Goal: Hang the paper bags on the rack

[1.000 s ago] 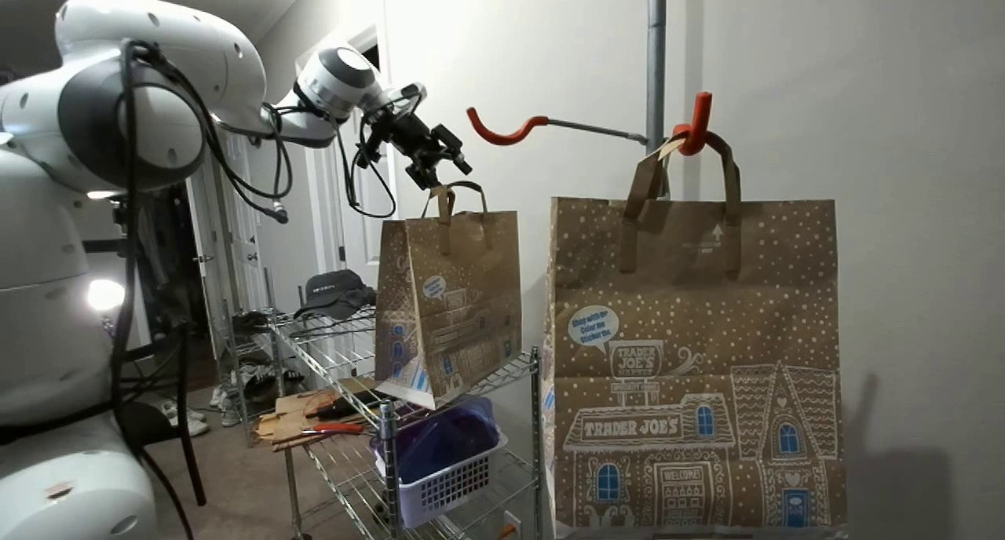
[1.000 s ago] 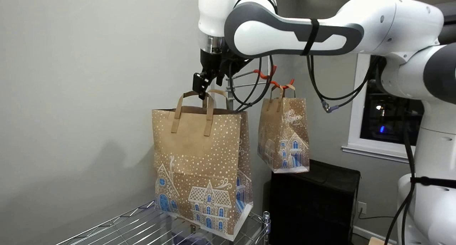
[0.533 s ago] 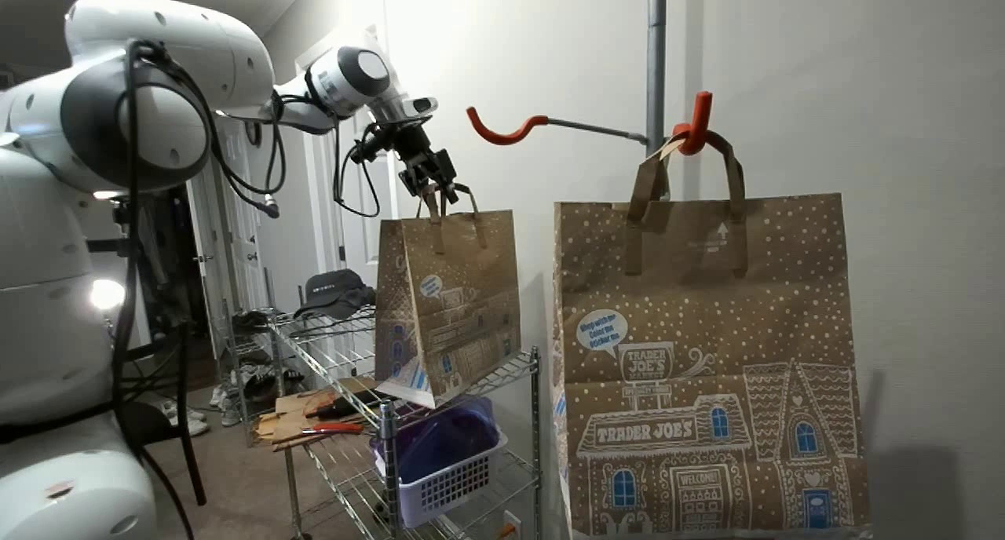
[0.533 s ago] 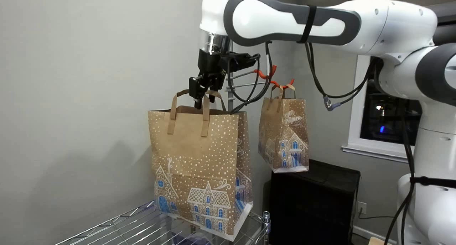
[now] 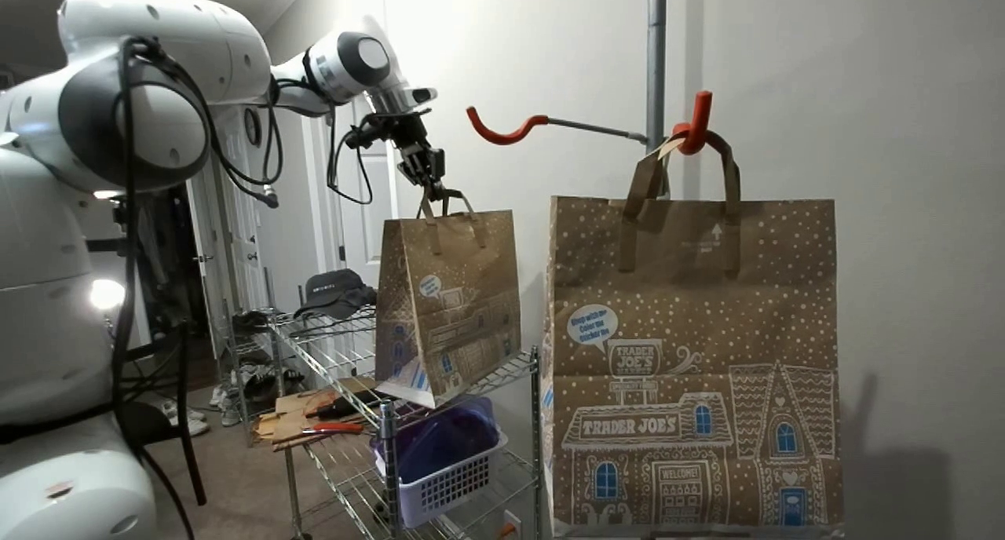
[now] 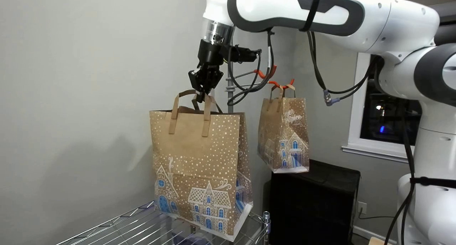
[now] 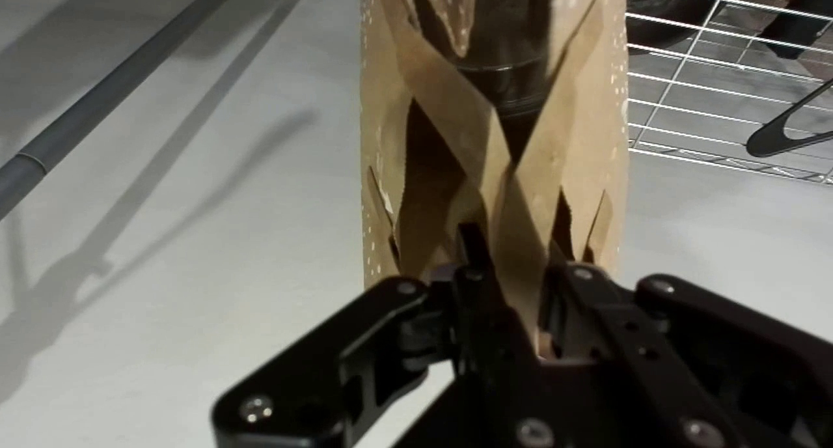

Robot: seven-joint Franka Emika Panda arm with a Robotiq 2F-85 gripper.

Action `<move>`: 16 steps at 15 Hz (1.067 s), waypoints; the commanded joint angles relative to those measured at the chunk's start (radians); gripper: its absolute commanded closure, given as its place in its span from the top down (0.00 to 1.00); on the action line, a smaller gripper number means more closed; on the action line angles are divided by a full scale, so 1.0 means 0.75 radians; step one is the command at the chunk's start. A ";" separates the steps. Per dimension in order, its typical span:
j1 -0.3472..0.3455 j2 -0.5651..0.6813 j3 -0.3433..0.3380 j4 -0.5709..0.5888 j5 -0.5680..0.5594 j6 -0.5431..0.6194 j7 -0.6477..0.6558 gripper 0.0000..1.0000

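- In an exterior view, a Robotiq gripper (image 5: 434,193) grips a brown paper carrier bag (image 5: 463,312) from above. Nearby stands a grey pole rack (image 5: 656,61), one red-orange hook (image 5: 504,139) bare, a Trader Joe's paper bag (image 5: 695,320) hanging on another hook (image 5: 701,120). A wide swing toward the bare hook could knock that hung bag.
- In an exterior view, the gripped bag stands on a wire shelf (image 6: 107,223), the gripper at the top of its paper handles (image 6: 206,120). Lifted too little, the base could snag on the shelf edge and wrench the handles free.
- In the wrist view, the fingers (image 7: 485,305) clamp those handles, strips crossing just ahead. Whether both are caught evenly cannot be told; should one slip, the bag would hang askew. Squeezed together, they may leave the hook tip little gap.
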 commanded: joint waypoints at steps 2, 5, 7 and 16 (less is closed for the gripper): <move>-0.004 -0.005 -0.007 -0.001 0.063 -0.016 -0.033 0.02; -0.002 -0.005 -0.005 0.003 0.055 -0.022 -0.028 0.04; 0.001 -0.006 -0.002 0.039 0.036 -0.040 -0.027 0.05; 0.081 0.060 0.094 0.594 -0.143 -0.424 -0.065 0.05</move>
